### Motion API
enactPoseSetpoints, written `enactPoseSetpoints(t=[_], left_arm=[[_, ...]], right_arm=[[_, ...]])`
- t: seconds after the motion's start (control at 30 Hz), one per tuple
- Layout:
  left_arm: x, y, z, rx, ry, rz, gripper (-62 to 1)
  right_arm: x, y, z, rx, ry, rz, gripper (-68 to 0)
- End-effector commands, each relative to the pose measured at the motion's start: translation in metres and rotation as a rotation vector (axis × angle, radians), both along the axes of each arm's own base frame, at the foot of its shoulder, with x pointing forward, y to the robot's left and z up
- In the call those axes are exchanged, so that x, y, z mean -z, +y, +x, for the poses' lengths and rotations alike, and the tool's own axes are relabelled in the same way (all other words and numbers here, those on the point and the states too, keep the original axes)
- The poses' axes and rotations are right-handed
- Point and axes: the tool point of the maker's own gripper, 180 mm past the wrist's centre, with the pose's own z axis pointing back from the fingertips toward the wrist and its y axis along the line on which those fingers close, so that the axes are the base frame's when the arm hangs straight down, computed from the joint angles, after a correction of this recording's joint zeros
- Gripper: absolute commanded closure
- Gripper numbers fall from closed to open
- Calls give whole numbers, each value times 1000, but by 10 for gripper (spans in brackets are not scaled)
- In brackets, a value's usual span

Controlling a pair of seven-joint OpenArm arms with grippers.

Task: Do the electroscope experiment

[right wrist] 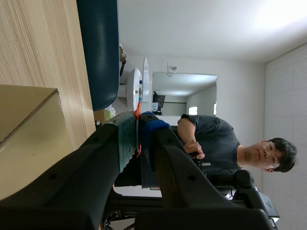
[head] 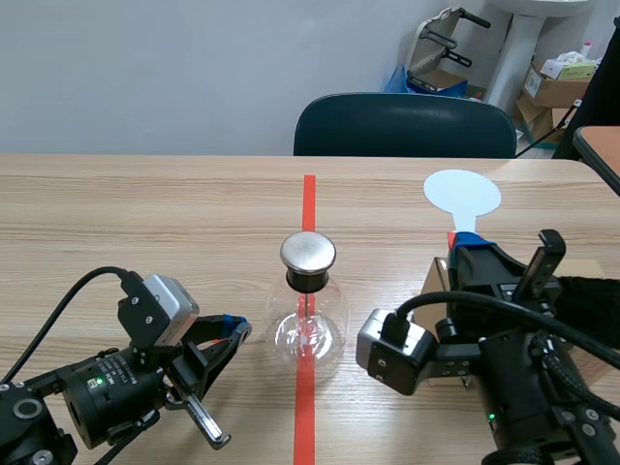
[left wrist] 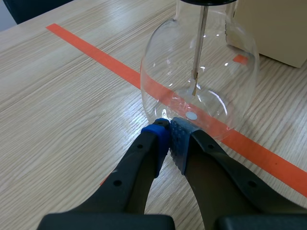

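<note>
Electroscope stands just clear of closed left end effector; right end effector clamps paddle.

The flask is being cut off at the neck; the box is being mostly hidden by the right arm.

electroscope 1; white paddle 1; cardboard box 1; chair 1
</note>
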Motion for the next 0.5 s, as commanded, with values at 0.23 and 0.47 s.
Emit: enactPoseSetpoints(t=[0.23, 0.47], left_arm=[[-10, -5, 4, 3, -22, -29, -31], [-10, -5, 4, 3, -22, -29, -31]], right_arm=[[-7, 21, -1, -125, -24, -2, -11], [-4, 55, -14, -329, -16, -11, -11]])
